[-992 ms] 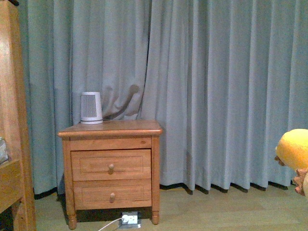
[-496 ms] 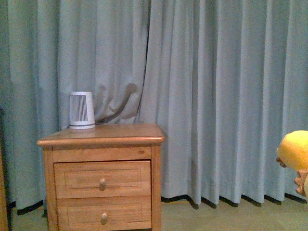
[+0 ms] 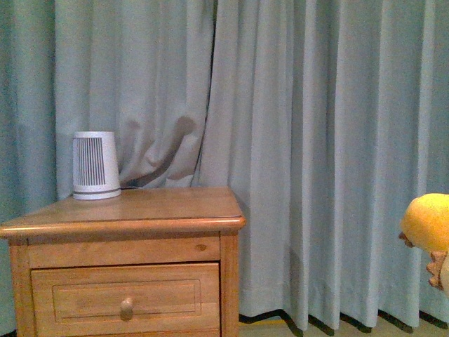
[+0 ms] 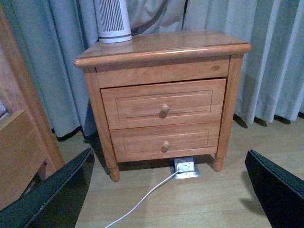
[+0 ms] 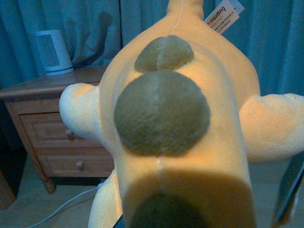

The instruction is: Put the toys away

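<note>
The plush toy [image 3: 429,225] is orange-yellow and shows only in part at the right edge of the front view, held off the floor. In the right wrist view the plush toy [image 5: 180,142] fills the frame, with dark round patches down its back and a paper tag at its far end. My right gripper [image 5: 190,213] is shut on it; one dark finger [image 5: 289,194] shows beside its body. My left gripper [image 4: 166,199] is open, low over the floor in front of the nightstand, with nothing between its fingers [image 4: 278,190].
A wooden two-drawer nightstand [image 3: 126,217] stands against the grey-blue curtain [image 3: 316,140], with a white ribbed device [image 3: 96,165] on top. Under the nightstand [image 4: 161,52] lie a floor socket [image 4: 185,167] and a white cable [image 4: 142,199]. More wooden furniture [image 4: 19,142] stands beside it.
The front view has closed in on the nightstand, which now looks larger and sits lower left. The wooden furniture at the left edge has left the view. The toy stays at the right edge.
</note>
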{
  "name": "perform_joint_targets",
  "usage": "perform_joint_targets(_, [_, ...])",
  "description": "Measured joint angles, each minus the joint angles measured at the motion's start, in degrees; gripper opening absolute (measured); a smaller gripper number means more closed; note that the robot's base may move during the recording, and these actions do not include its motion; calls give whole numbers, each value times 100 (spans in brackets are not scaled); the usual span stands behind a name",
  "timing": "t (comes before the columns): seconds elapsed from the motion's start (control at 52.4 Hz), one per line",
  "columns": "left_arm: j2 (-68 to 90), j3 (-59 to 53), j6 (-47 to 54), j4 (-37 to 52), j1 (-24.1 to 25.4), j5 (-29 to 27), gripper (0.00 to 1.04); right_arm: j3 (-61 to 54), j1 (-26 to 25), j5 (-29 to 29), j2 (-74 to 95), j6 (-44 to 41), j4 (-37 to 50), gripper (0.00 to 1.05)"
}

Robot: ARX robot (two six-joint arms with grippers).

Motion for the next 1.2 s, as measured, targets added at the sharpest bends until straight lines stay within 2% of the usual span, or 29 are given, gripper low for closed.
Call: perform_joint_targets(1.202, [2,0,4,2,0,0,98,-2,11,-2,-7,0,-4,7])
